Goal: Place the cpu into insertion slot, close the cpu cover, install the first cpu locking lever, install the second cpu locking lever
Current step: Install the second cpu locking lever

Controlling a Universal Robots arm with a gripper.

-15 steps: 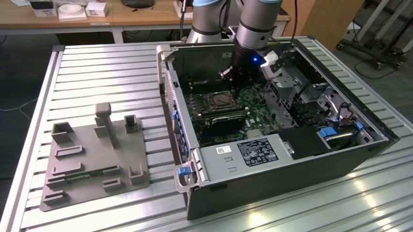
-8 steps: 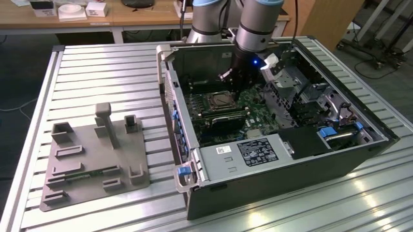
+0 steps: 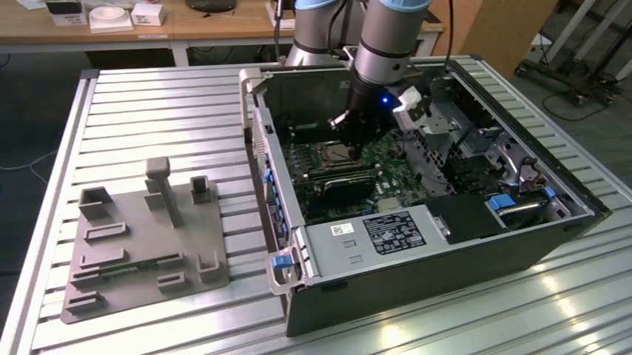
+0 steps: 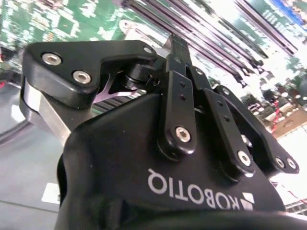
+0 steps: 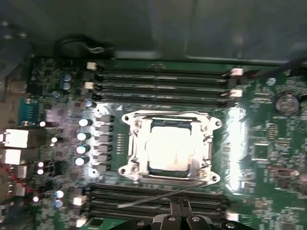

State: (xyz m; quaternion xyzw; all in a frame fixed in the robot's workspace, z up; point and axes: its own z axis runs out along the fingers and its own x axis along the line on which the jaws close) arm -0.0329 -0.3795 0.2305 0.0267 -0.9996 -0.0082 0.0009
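**CPU seated and cover down, one lever sticking out**

So the cpu [image 5: 169, 147] is sitting flat in the insertion slot [image 5: 139, 173], silvery top facing up and catching a lot of glare. The cpu cover [image 5: 136, 143] lies down over it, its metal frame running round the chip's edges with the middle cut-out showing the chip. A thin locking lever [image 5: 148, 197] angles away from the socket's edge across the nearest memory slots [image 5: 158, 203], so that one looks unlatched, can't really tell about the other one. More black memory slots [image 5: 163, 84] run along the far side of the socket, green motherboard [image 5: 268, 158] all around.

The gripper [image 5: 180, 207] hangs just beside the socket, over the slots where that loose lever ends, and the fingers [image 5: 175, 206] look pressed together with nothing between them. In the second wrist view the gripper [image 4: 178, 45] shows up close, fingers [image 4: 178, 72] side by side.

In the exterior view the arm [image 3: 387, 52] reaches down into the open computer case [image 3: 415, 288] on the slatted table [image 3: 158, 103], gripper [image 3: 348, 124] right above the socket [image 3: 334, 154]. A grey fixture plate [image 3: 138, 244] sits well apart on the exterior view's left
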